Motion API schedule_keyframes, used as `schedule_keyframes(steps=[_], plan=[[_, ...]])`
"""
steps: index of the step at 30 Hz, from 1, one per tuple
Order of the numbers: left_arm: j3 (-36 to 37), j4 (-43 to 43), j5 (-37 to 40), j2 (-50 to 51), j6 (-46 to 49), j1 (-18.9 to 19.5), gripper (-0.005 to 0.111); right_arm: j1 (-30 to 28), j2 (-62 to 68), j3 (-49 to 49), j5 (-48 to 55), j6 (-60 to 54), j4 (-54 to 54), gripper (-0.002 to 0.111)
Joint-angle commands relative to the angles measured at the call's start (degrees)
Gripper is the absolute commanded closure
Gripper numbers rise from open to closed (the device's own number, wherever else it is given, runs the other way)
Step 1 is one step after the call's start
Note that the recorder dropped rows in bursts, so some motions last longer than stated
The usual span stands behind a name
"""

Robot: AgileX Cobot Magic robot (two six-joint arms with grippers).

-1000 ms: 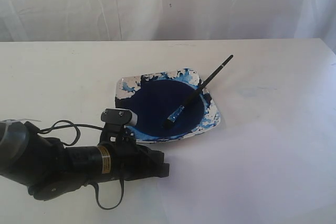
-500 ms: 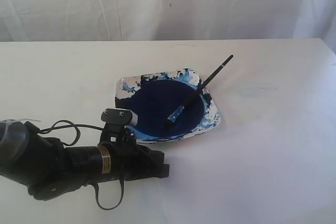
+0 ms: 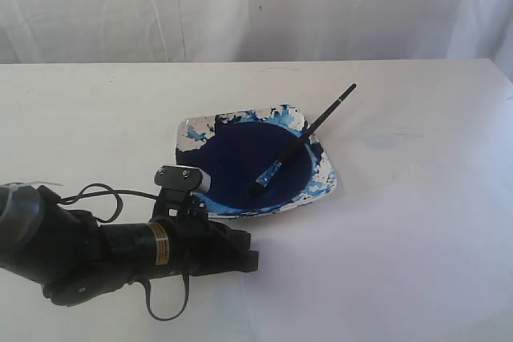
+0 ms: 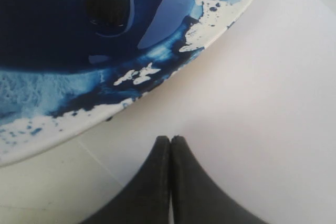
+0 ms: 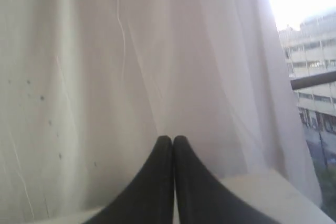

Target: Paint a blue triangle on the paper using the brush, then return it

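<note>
Brush (image 3: 304,135) in dish (image 3: 191,132) just beyond clenched, empty left claw (image 4: 170,139), handle cut off in wrist view | right claw (image 5: 172,139) clenched, facing curtain (image 5: 105,77)

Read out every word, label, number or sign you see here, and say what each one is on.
Yellow label on the left arm: too small and blurred to read.
Paint dish, brush, paper: no writing visible.
Nothing else legible in any view.
</note>
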Motion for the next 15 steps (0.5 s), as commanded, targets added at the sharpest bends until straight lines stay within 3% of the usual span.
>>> schedule_keyframes(steps=[1, 8, 12, 15], plan=[[0.2, 0.2, 1.2, -0.4, 0.2, -0.1, 0.107, -0.4, -0.3, 0.1, -10.2, 3.9, 0.4, 0.108], [0.2, 0.2, 1.2, -0.4, 0.3, -0.1, 0.107, -0.4, -0.3, 0.1, -17.5, 10.2, 0.0, 0.108], [0.2, 0.2, 1.2, -0.4, 0.3, -0.1, 0.107, -0.4, -0.3, -1.0, -17.2, 14.3, -14.0, 0.108], [0.2, 0.1, 1.2, -0.4, 0.3, -0.1, 0.107, -0.4, 2.3, -5.0, -13.0, 26.7, -29.4, 0.108]])
